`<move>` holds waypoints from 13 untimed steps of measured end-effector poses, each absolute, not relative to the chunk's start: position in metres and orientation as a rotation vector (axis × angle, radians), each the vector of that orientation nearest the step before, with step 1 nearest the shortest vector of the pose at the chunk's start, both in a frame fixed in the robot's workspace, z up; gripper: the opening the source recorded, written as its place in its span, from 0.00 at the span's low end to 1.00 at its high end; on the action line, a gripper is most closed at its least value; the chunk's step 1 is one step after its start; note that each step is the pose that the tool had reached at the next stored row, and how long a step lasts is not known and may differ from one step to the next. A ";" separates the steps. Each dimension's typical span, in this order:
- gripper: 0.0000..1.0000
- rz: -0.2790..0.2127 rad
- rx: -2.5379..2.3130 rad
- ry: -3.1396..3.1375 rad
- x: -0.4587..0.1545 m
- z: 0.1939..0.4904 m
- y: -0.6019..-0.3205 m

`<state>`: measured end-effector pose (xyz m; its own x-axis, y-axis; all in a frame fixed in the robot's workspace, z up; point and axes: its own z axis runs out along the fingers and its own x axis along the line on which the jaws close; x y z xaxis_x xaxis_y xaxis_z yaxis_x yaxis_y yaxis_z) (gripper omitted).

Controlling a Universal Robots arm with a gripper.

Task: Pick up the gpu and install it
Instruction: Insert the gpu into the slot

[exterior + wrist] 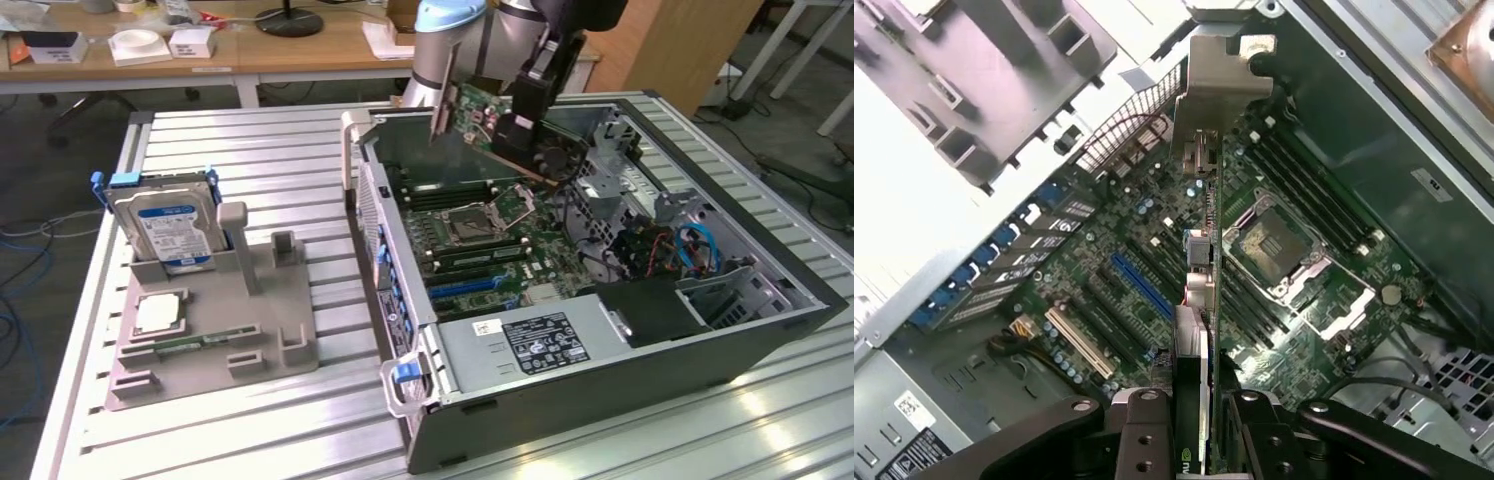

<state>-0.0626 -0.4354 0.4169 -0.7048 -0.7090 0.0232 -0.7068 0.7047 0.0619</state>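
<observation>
Jaws: pressed together on the graphics card (1195,335), pinching its faces; we see it edge-on between the fingers (1144,430) of the gripper (1194,440).

Graphics card: held in the air over the open computer case (747,330), tilted, its silver end bracket (1219,90) toward the case's rear wall. It hangs above the motherboard (1144,250), clear of the blue slot (1139,283) and beside the processor socket (1274,245); not seated.

Handling, as we judge it: light, stiff, fragile. Grip the plain upper edge or the cooler block, never the contact edge; smooth faces may slip.

Writing: power supply label (534,340) is printed, but we cannot read it. Hard drive (167,225), upright in the gray holder (267,330) on the table (240,150), carries a blue-and-white label, likewise unreadable.
</observation>
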 end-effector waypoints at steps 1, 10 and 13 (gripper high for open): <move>0.27 -0.073 1.206 -2.853 -0.063 0.417 -0.435; 0.27 -0.054 1.361 -2.811 -0.062 0.415 -0.435; 0.27 -0.054 1.398 -2.794 -0.062 0.415 -0.435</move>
<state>-0.0624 -0.4354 0.4152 -0.5995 -0.8004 -0.0003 -0.7998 0.5990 0.0382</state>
